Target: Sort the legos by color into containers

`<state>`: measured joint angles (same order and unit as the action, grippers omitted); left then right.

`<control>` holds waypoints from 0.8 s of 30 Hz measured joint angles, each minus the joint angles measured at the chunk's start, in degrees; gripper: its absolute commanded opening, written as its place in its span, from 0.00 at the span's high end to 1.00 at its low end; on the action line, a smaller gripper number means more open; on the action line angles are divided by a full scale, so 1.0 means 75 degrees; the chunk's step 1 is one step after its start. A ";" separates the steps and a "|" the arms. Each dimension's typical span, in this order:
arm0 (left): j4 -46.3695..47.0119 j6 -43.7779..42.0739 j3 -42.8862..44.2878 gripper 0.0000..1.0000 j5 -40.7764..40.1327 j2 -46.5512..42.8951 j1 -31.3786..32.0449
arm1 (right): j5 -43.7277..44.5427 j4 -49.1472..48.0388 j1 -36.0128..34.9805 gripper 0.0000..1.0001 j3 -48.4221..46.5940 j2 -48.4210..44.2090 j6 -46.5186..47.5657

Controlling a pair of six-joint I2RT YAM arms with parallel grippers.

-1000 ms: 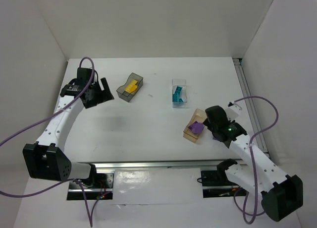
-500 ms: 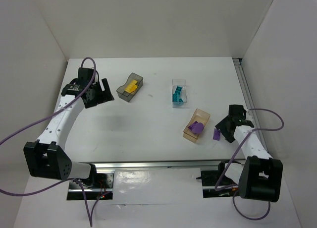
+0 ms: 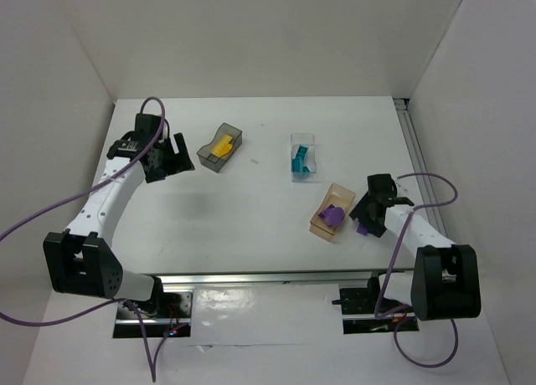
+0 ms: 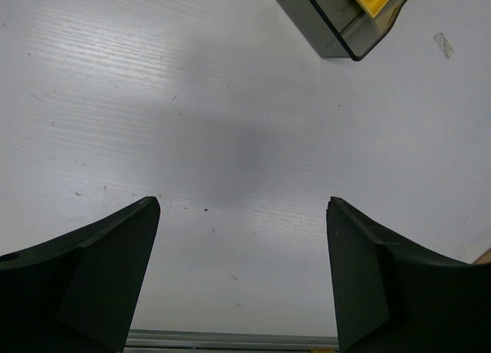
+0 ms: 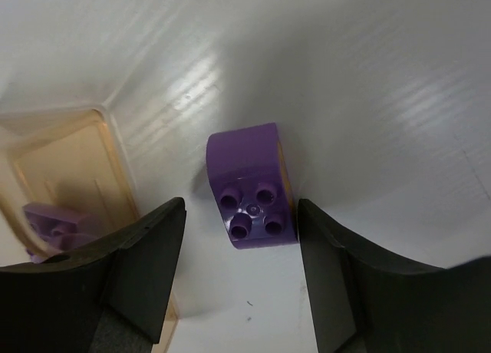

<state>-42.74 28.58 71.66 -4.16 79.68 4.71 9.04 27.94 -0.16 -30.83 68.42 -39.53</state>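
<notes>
A loose purple lego (image 5: 251, 192) lies on the table just right of the amber-peach container (image 3: 337, 194), and it shows in the top view (image 3: 363, 230) too. My right gripper (image 5: 239, 276) is open, low over it, with the brick between the jaws and not gripped. Another purple lego (image 3: 332, 215) lies inside the amber container (image 5: 69, 161). The smoky grey container (image 3: 229, 135) holds a yellow lego (image 3: 220, 147). The clear container (image 3: 303, 138) holds teal legos (image 3: 300, 161). My left gripper (image 3: 174, 153) is open and empty, left of the grey container (image 4: 330, 27).
The white table (image 3: 251, 201) has walls on three sides. A metal rail (image 3: 419, 163) runs along its right edge and another along the front (image 3: 251, 278). Purple cables loop from both arms.
My right arm swung out to the right, and a purple lego appeared on the table beside the amber container. The gripper then came back down over that brick. The left arm barely moved.
</notes>
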 measured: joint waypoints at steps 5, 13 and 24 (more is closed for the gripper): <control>0.0003 0.0003 0.0000 0.07 0.0000 0.0000 0.0000 | 0.0306 -0.0064 -0.0303 0.50 -0.0157 0.0283 -0.0111; 0.0009 -0.0006 0.0000 0.07 0.0000 0.0000 0.0000 | 0.0708 0.0300 -0.0472 0.77 -0.0356 -0.0224 -0.0291; 0.0050 -0.0009 0.0000 0.07 -0.0012 0.0064 0.0000 | 0.0729 0.0259 -0.2110 0.76 -0.2209 -0.1673 0.0146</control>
<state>-42.37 28.51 71.66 -4.25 80.16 4.71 14.50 29.89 -15.99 -47.40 55.88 -38.44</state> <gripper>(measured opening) 0.932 0.439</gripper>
